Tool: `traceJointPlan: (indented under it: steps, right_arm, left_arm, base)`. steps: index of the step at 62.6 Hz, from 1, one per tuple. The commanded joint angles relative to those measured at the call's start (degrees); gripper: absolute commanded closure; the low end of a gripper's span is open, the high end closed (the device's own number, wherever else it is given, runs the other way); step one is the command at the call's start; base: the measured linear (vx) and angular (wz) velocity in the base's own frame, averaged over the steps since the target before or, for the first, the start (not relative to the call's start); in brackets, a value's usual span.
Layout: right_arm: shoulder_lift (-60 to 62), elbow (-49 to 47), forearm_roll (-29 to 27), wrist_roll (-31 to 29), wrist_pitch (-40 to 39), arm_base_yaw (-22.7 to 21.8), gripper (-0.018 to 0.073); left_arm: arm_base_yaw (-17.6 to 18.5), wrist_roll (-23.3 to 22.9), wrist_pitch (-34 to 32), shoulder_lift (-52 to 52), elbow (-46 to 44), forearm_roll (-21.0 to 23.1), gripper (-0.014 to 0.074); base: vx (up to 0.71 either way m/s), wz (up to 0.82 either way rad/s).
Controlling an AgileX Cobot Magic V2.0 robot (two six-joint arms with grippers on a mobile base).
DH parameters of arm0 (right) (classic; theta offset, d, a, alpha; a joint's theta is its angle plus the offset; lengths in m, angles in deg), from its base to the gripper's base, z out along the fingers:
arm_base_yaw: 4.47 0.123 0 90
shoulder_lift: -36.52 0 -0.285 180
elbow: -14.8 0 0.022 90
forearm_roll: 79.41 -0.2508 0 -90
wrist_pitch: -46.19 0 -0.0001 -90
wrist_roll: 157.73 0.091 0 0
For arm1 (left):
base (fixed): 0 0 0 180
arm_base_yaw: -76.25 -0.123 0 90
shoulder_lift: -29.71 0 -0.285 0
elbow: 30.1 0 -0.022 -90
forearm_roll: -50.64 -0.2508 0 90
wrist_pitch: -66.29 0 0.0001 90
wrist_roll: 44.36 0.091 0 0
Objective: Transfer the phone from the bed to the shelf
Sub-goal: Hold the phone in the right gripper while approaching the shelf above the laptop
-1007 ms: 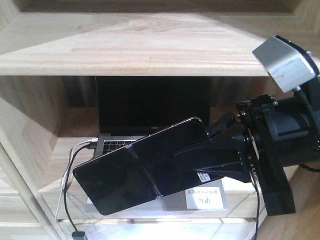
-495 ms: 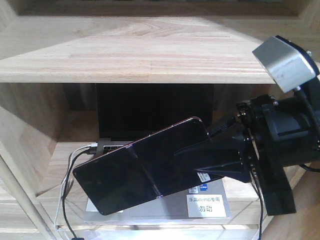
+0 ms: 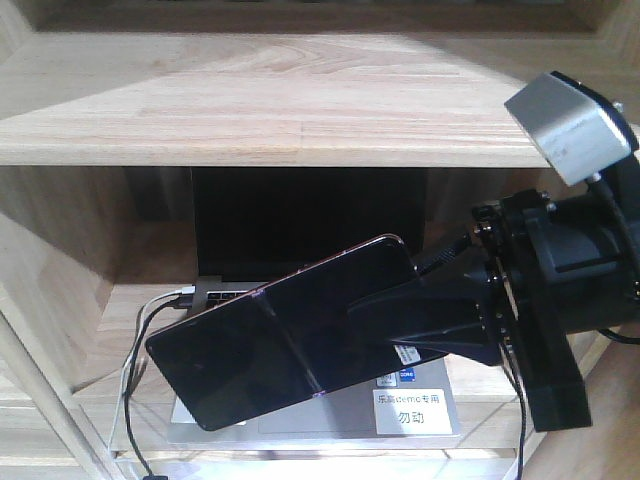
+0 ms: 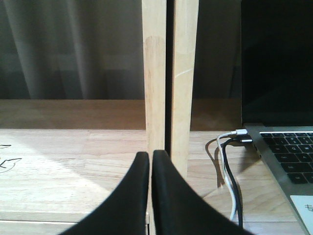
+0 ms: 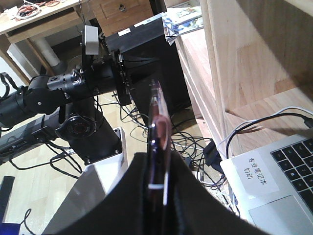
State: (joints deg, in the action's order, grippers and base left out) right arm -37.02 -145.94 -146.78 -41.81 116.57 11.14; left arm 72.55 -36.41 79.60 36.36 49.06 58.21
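Phone (image 3: 285, 345): thin, rigid, glossy slab with a crease across the middle. I judge it light but slick on both faces, and fragile at the glass and along the crease. Best held across the flat faces, to one side of the crease and not on it, with moderate squeeze.

Position: in the air, tilted with its right end higher, in front of the lower compartment and above the open laptop (image 3: 300, 215). It is below the thick shelf (image 3: 280, 100) board and touches no wood.

Right hand (image 3: 365, 310): clamped on the phone's right half, one finger on each face. The wrist view shows the phone edge-on between the fingers (image 5: 132, 196). The long overhang to the left could lever it loose.

Left hand (image 4: 150, 166): fingers pressed together, holding nothing, hovering by the shelf's upright post.
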Motion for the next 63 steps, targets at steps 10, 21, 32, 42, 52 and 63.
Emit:
traceJointPlan:
  steps: [10,21,32,42,52,63]
  right_arm:
    - [1.2,-1.5,-5.4,-0.2,3.5,0.0,0.0561]
    - [1.2,-1.5,-5.4,-0.2,3.5,0.0,0.0561]
    - [1.2,-1.5,-5.4,-0.2,3.5,0.0,0.0561]
    - [1.2,-1.5,-5.4,-0.2,3.5,0.0,0.0561]
    - [1.2,-1.5,-5.4,-0.2,3.5,0.0,0.0561]
    - [1.2,-1.6,-5.5,-0.2,2.7,0.0,0.0561]
  left_arm:
    - [-0.1,-0.2,-4.2,-0.4,0.1,0.4,0.0596]
    - [-0.1,-0.2,-4.2,-0.4,0.1,0.4,0.0596]
    - [-0.1,-0.2,-4.2,-0.4,0.1,0.4,0.0596]
    - [-0.1,-0.2,-4.2,-0.4,0.1,0.4,0.0596]
    - [-0.1,-0.2,-4.2,-0.4,0.1,0.4,0.0596]
    - [-0.1,-0.2,-4.2,-0.4,0.1,0.4,0.0596]
  base:
    - [0.00,0.00]
    - [0.00,0.00]
    - [0.00,0.00]
    - [0.00,0.00]
    - [0.00,0.00]
    - [0.00,0.00]
